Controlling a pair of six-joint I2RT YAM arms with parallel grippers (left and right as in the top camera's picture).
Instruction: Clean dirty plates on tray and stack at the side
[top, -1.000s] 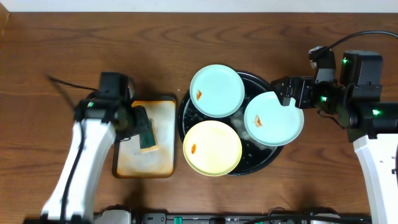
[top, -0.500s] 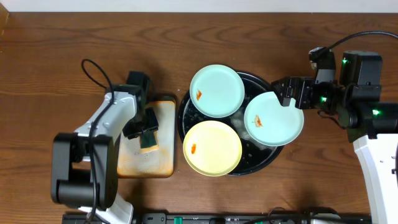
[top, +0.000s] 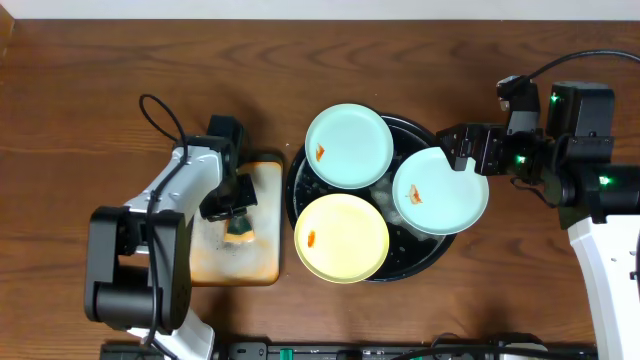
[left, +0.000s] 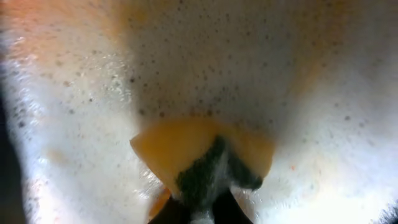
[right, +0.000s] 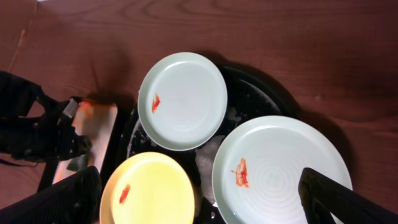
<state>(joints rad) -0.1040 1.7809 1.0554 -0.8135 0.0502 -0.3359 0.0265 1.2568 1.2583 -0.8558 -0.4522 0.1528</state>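
Three plates lie on the round black tray (top: 412, 126): a mint one (top: 348, 146) at the back, a mint one (top: 440, 190) at the right overhanging the rim, and a yellow one (top: 341, 237) in front. Each carries a small orange smear. My left gripper (top: 231, 207) is down over the small rectangular tray and shut on a yellow and green sponge (top: 238, 234). In the left wrist view the gripper (left: 203, 210) pinches the sponge (left: 186, 146) by its dark green layer. My right gripper (top: 462, 152) hovers open above the right mint plate (right: 283, 168), its fingers (right: 62, 199) spread wide.
The small rectangular tray (top: 262, 255) with an orange-stained, foamy white surface lies just left of the round tray. Bare wood tabletop (top: 90, 80) stretches behind and to the left. The left arm's cable (top: 150, 105) loops over the table.
The left arm came down over the small tray and its gripper closed on the sponge. The right arm and the plates have not moved.
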